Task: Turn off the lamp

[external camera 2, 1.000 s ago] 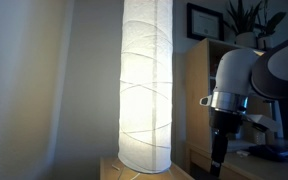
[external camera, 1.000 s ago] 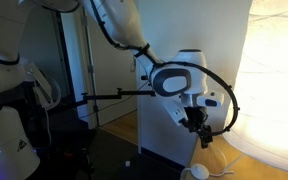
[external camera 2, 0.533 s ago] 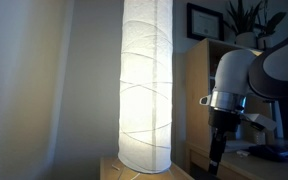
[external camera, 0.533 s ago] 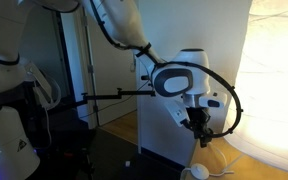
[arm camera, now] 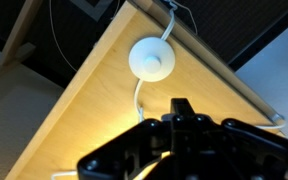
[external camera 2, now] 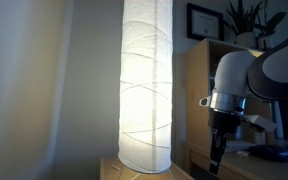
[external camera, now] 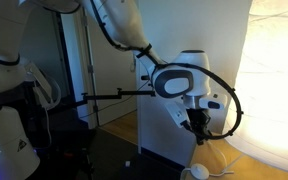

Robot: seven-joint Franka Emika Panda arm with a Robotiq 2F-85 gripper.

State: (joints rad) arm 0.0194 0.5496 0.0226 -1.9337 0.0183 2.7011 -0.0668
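The lamp [external camera 2: 146,85] is a tall crinkled white paper column, glowing warm yellow, standing on a wooden platform [arm camera: 94,110]; in an exterior view it fills the right edge as the lamp [external camera: 279,80]. Its thin white cord [arm camera: 137,100] runs to a round white switch disc [arm camera: 152,58] lying on the platform. My gripper [arm camera: 182,106] points down, shut, with nothing between its fingers. Its tip hangs above the wood, just short of the disc. In both exterior views the gripper [external camera: 200,137] [external camera 2: 216,165] hangs beside the lamp's base.
A white door [external camera: 164,110] stands behind the arm. A wooden shelf unit [external camera 2: 199,100] with a framed picture [external camera 2: 201,20] and a plant [external camera 2: 246,18] is behind the gripper. A dark stand with a horizontal bar [external camera: 114,95] is further off. Dark floor [arm camera: 44,40] lies beyond the platform's edge.
The gripper's fingers have come together from open to shut. The arm has barely moved and the lamp still glows.
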